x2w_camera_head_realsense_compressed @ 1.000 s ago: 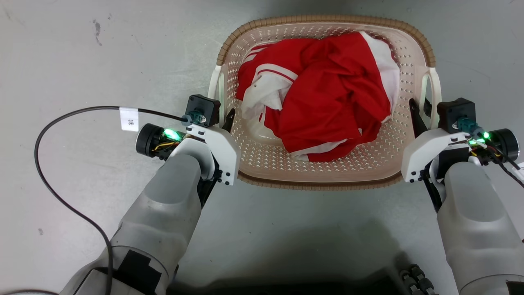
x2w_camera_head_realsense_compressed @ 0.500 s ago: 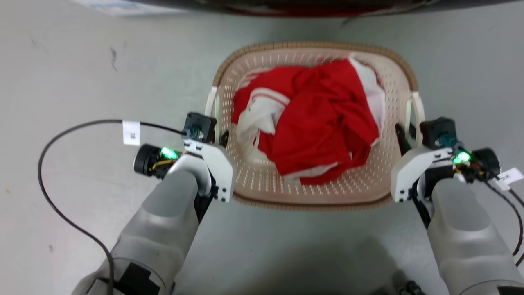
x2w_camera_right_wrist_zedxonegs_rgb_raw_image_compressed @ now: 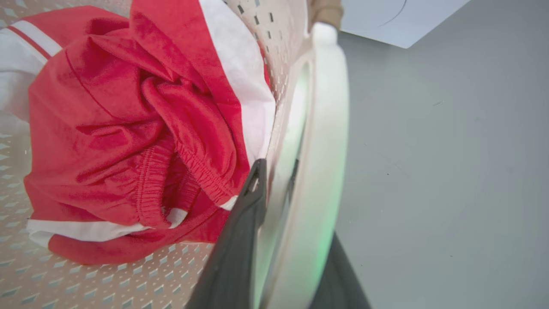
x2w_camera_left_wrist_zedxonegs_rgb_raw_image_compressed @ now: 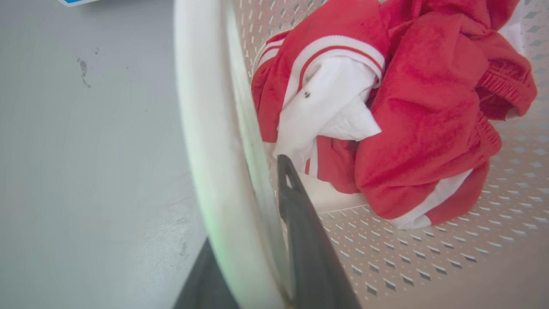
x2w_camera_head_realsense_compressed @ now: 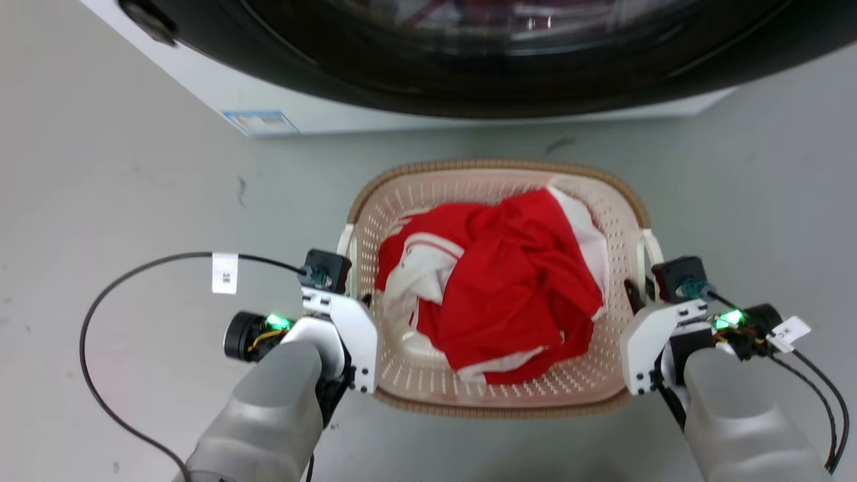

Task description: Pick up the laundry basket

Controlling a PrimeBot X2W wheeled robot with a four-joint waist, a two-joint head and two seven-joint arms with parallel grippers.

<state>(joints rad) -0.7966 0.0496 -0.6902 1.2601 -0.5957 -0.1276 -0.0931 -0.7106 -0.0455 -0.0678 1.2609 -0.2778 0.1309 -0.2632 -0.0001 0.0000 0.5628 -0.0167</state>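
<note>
The laundry basket [x2w_camera_head_realsense_compressed: 495, 165], cream with a brown woven-look rim, is in the middle of the head view, holding a heap of red and white clothes [x2w_camera_head_realsense_compressed: 509, 294]. My left gripper [x2w_camera_head_realsense_compressed: 361, 298] is shut on its left white handle [x2w_camera_left_wrist_zedxonegs_rgb_raw_image_compressed: 206, 128]; one dark finger [x2w_camera_left_wrist_zedxonegs_rgb_raw_image_compressed: 300, 214] lies inside the wall and the other outside. On the other side my right gripper [x2w_camera_head_realsense_compressed: 635, 289] is shut on the right handle [x2w_camera_right_wrist_zedxonegs_rgb_raw_image_compressed: 326, 128], with a finger [x2w_camera_right_wrist_zedxonegs_rgb_raw_image_compressed: 240, 231] inside against the clothes. The right wrist view shows that gripper [x2w_camera_right_wrist_zedxonegs_rgb_raw_image_compressed: 279, 167] straddling the handle, and the left wrist view shows the left gripper [x2w_camera_left_wrist_zedxonegs_rgb_raw_image_compressed: 253, 171] doing the same.
A washing machine [x2w_camera_head_realsense_compressed: 221, 87] with a dark round door [x2w_camera_head_realsense_compressed: 469, 53] stands just beyond the basket. A black cable [x2w_camera_head_realsense_compressed: 134, 268] loops off my left wrist over the grey floor [x2w_camera_head_realsense_compressed: 100, 201]. Open floor lies to both sides.
The camera has moved: the washing machine has come into the top of the head view, and the basket and both grippers now sit lower and smaller. Both grips on the handles are unchanged.
</note>
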